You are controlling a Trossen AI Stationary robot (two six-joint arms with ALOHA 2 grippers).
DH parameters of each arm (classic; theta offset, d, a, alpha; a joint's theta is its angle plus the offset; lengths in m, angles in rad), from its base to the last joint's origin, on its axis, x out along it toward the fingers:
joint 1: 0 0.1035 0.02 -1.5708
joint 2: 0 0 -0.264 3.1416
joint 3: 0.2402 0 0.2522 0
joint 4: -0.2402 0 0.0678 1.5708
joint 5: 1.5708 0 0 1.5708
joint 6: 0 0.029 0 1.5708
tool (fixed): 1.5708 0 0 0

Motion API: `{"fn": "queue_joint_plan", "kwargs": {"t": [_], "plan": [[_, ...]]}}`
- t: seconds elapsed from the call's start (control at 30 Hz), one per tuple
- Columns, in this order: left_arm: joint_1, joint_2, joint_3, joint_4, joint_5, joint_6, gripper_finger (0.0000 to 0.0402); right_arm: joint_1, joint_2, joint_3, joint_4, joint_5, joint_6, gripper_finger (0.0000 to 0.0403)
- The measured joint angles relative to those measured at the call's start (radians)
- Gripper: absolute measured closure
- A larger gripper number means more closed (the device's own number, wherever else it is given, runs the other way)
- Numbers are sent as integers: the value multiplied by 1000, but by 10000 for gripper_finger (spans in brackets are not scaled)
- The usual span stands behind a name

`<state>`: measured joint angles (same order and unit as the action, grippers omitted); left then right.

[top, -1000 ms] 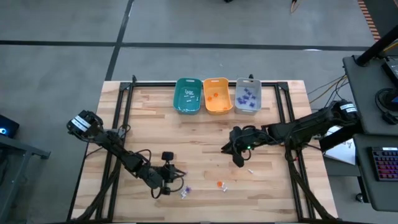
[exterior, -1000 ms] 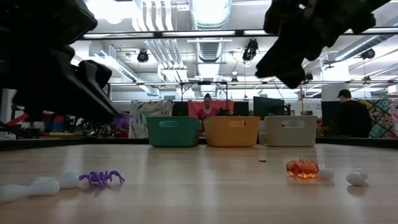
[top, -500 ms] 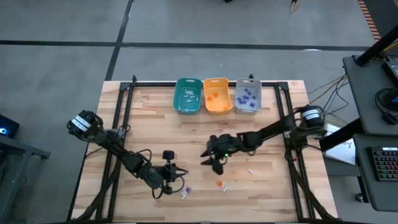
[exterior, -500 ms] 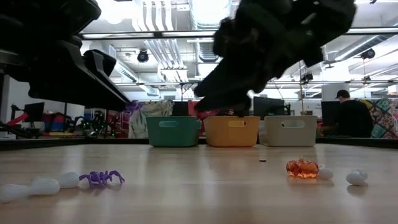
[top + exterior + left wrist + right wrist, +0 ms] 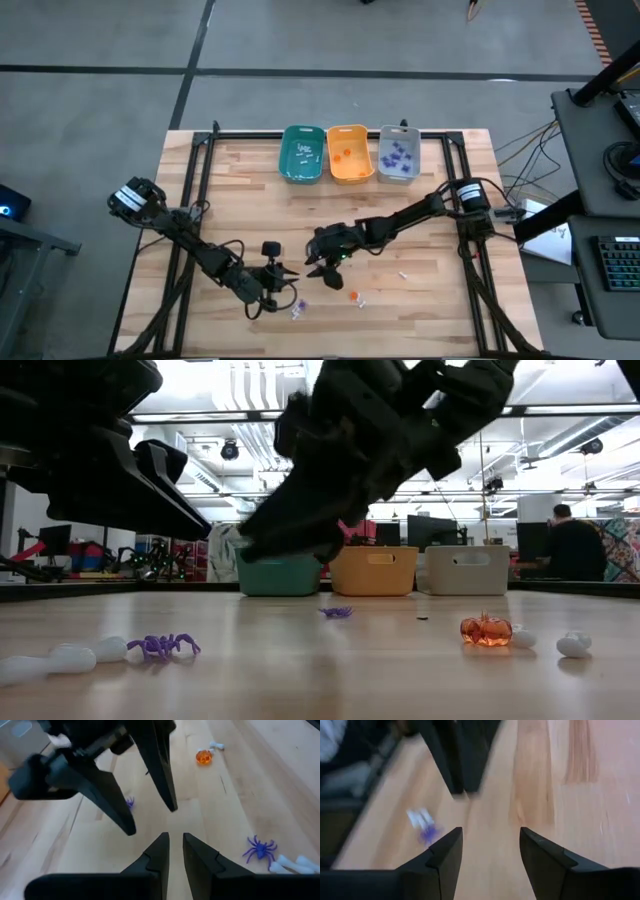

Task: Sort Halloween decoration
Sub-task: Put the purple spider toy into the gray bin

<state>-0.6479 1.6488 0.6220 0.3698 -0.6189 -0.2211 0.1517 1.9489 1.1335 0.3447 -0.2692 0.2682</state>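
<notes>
Halloween trinkets: purple spider, orange pumpkin, white pieces loose at lower centre of the high view; others already in the bins. I have the right gripper, fingers apart, reaching for one; next, lower and close. It has swept leftward since earlier. Left gripper nearly closed, empty.

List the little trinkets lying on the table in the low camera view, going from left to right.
White pieces → purple spider → small purple trinket farther back → orange pumpkin → white piece touching the pumpkin's right side → white piece.
</notes>
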Motion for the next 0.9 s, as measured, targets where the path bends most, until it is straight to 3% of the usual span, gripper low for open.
{"fn": "queue_joint_plan", "kwargs": {"t": [0.43, 0.7, 0.9], "plan": [[11, 3, -1, -2, 1, 28, 364, -6, -71, 43, -434, 115, -146, 232], [94, 40, -2, 88, 14, 174, 364, -6, -132, 30, -584, 116, -73, 243], [191, 77, -2, 130, 95, 239, 364, -6, -191, -3, -698, 115, -78, 241]]}}
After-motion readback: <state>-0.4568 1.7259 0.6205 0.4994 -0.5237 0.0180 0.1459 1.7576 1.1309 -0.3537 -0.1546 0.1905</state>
